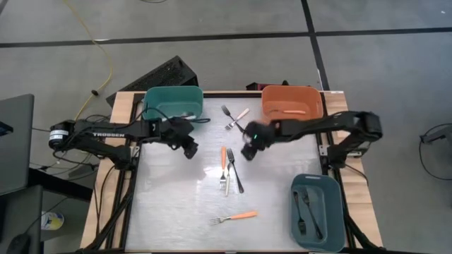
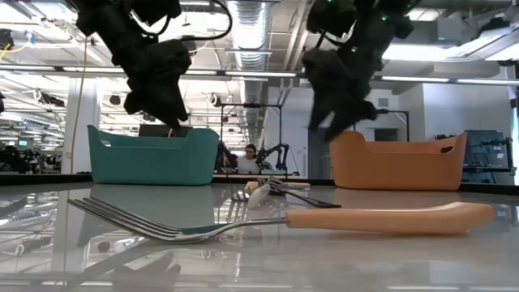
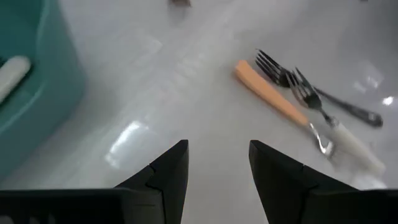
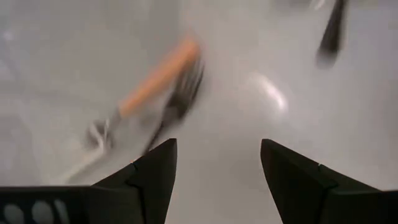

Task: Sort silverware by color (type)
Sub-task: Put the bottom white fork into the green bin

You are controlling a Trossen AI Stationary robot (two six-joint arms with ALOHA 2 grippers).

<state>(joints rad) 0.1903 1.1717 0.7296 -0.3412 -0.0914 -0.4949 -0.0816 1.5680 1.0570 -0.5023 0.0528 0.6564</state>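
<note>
Three forks lie together on the table's middle: one with an orange handle (image 1: pixel 223 158), one with a white handle (image 1: pixel 226 185) and a dark one (image 1: pixel 235 173). Another orange-handled fork (image 1: pixel 236 216) lies near the front edge and fills the low view (image 2: pixel 389 217). Two more forks (image 1: pixel 234 116) lie between the far bins. My left gripper (image 1: pixel 189 148) hangs open above the table, left of the middle group, its fingers (image 3: pixel 177 171) empty. My right gripper (image 1: pixel 248 152) hangs open just right of that group, with the orange handle (image 4: pixel 158 78) ahead of it.
A teal bin (image 1: pixel 173 93) at the far left holds a white-handled fork (image 3: pixel 12 74). An orange bin (image 1: pixel 292 95) at the far right holds an orange-handled one. A blue-grey bin (image 1: pixel 337 212) at the near right holds dark forks. Bare tabletop lies at the near left.
</note>
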